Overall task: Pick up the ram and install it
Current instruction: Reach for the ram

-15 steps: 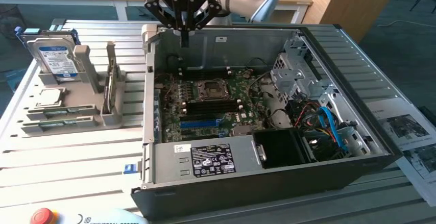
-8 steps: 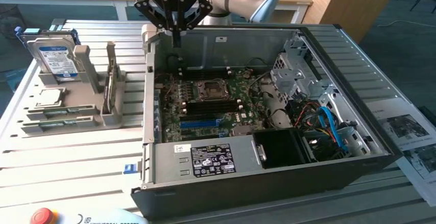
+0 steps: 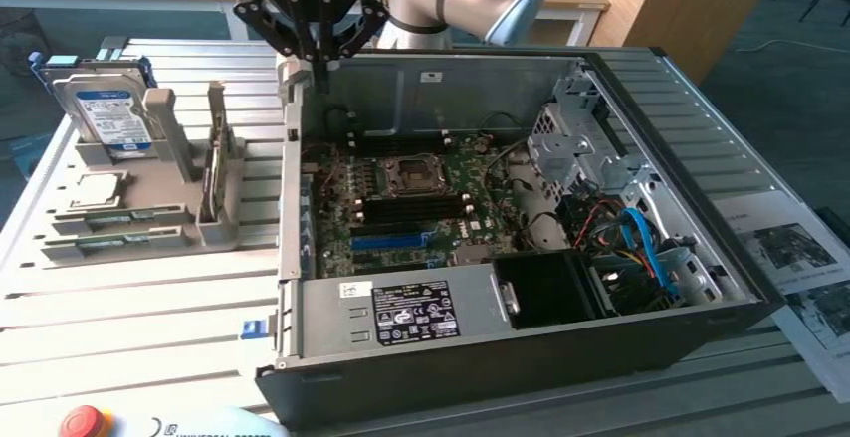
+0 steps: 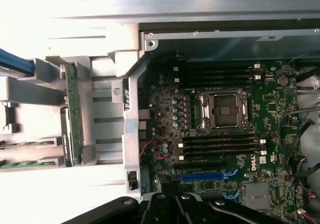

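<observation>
Item 1, end effector. The gripper (image 3: pixel 303 71) hangs in the upper part of the exterior view, left of centre, directly over the rear corner of the open computer case (image 3: pixel 691 357). Its fingers are drawn together and nothing is clamped between them. It touches no component.

Item 2, task object. The ram (image 4: pixel 73 114) stands on edge in a slot of the gray holder (image 3: pixel 213 228), outside the case wall and untouched. In the exterior view the holder sits on the slatted table (image 3: pixel 133 327) at the exterior view's left, just beside the case. The ram is well apart from the gripper.

Item 3, holder contents. The hard drive (image 3: pixel 109 110) with a blue label stands upright at the far end of the holder. The processor chip (image 3: pixel 96 190) lies flat below it in the frame. Two flat green boards (image 3: pixel 113 221) lie in the trays nearest the camera.

Item 4, case interior. The motherboard (image 3: pixel 452 213) is exposed. The processor socket (image 4: pixel 224 108) is empty, with its frame in place. Dark memory slots (image 4: pixel 220 146) run in rows on both sides of the socket, and no stick is seated in them. A blue expansion slot (image 4: pixel 200 175) lies in front of the nearer rows. The power supply (image 3: pixel 412 313) occupies the lower centre of the exterior view.
</observation>
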`<state>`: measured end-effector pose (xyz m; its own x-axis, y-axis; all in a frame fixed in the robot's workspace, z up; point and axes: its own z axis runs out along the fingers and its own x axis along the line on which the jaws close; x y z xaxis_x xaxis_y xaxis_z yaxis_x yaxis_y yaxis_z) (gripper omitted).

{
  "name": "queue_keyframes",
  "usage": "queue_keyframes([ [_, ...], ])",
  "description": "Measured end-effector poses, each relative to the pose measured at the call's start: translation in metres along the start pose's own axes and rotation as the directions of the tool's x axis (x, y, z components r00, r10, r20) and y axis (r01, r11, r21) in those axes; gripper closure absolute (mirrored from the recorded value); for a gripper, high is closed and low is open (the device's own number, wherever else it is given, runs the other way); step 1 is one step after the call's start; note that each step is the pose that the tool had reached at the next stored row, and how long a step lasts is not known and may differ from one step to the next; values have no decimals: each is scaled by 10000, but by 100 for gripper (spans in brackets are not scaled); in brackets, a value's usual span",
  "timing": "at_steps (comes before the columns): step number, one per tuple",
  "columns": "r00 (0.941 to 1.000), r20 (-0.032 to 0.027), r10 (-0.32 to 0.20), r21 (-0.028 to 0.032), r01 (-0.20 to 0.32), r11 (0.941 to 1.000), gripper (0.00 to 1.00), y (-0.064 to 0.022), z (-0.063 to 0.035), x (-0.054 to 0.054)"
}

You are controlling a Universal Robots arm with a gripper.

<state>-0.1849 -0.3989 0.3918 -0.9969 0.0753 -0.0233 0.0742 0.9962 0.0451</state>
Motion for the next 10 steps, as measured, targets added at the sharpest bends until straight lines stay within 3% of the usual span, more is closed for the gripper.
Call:
queue_keyframes([
  [10, 10000, 0, 0, 0, 0, 10000, 89, -20, -2, 271],
])
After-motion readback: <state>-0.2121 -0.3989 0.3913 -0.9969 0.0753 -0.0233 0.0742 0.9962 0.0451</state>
